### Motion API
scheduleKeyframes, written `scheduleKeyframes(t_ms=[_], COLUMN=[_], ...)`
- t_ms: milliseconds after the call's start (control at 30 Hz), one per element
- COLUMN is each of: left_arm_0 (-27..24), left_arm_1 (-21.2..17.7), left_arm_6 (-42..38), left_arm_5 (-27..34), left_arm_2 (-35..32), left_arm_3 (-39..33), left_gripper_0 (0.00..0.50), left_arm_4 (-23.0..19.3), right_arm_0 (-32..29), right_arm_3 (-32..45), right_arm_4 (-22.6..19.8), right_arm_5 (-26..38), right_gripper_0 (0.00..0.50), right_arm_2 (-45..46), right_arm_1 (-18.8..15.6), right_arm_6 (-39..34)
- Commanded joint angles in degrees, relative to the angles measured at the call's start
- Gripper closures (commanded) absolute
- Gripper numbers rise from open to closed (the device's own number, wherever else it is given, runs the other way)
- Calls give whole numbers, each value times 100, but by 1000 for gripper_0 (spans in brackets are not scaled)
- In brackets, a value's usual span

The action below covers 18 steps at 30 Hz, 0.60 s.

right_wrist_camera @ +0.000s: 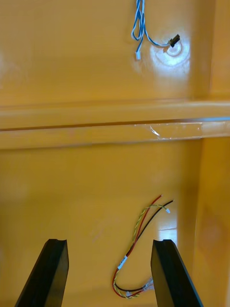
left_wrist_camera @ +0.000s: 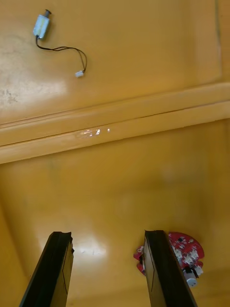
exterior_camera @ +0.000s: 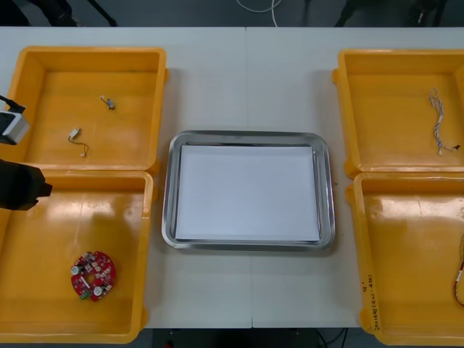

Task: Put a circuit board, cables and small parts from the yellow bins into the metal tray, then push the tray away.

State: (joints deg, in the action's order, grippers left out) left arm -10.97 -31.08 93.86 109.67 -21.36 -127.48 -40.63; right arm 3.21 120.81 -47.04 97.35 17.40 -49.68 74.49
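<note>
Progress: nothing is done as yet. The tray [exterior_camera: 249,138] sits at the centre of the table [exterior_camera: 246,80], and its white inside is bare. All stock lies in the bins.

- Board [exterior_camera: 93,275]: on the floor of the near left bin [exterior_camera: 43,246], at 8 o'clock from the tray.
- Two small parts [exterior_camera: 107,102]: in the far left bin [exterior_camera: 43,80], at 10 o'clock from the tray. One of them trails a thin black lead.
- Blue-white cable [exterior_camera: 437,119]: in the far right bin [exterior_camera: 384,109], at 2 o'clock.
- Red-yellow cable [exterior_camera: 461,279]: in the near right bin [exterior_camera: 406,254], at 4 o'clock, at the front picture's right edge.

Left to do, in my judgement: every pick, every placement, and then the push of the tray.

Left arm [exterior_camera: 18,187]: at the table's 9 o'clock edge, over the wall between the two left bins. The left gripper [left_wrist_camera: 108,235] hangs above the near left bin with its fingers spread and nothing between them. The board lies partly behind one finger, apart from it.

Right gripper [right_wrist_camera: 110,242]: above the near right bin, fingers spread and holding nothing. The red-yellow cable lies on the bin floor in the gap between them. The fingers are clear of the floor. This looks like the approach to a first pick.
</note>
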Motion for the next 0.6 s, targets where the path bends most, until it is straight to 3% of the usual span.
scheduleKeyframes(t_ms=[33,600], left_arm_0=[42,271], left_arm_1=[-320,-812], left_arm_6=[686,827], left_arm_5=[33,33], left_arm_2=[176,1292], left_arm_3=[-304,-1191], left_gripper_0=[70,69], left_arm_4=[-252,-490], right_arm_0=[-356,-1306], right_arm_3=[162,74], right_arm_4=[-7,-201], right_arm_5=[-173,-735], right_gripper_0=[0,0], right_arm_2=[176,422], right_arm_1=[-261,-243], right_arm_6=[-14,-128])
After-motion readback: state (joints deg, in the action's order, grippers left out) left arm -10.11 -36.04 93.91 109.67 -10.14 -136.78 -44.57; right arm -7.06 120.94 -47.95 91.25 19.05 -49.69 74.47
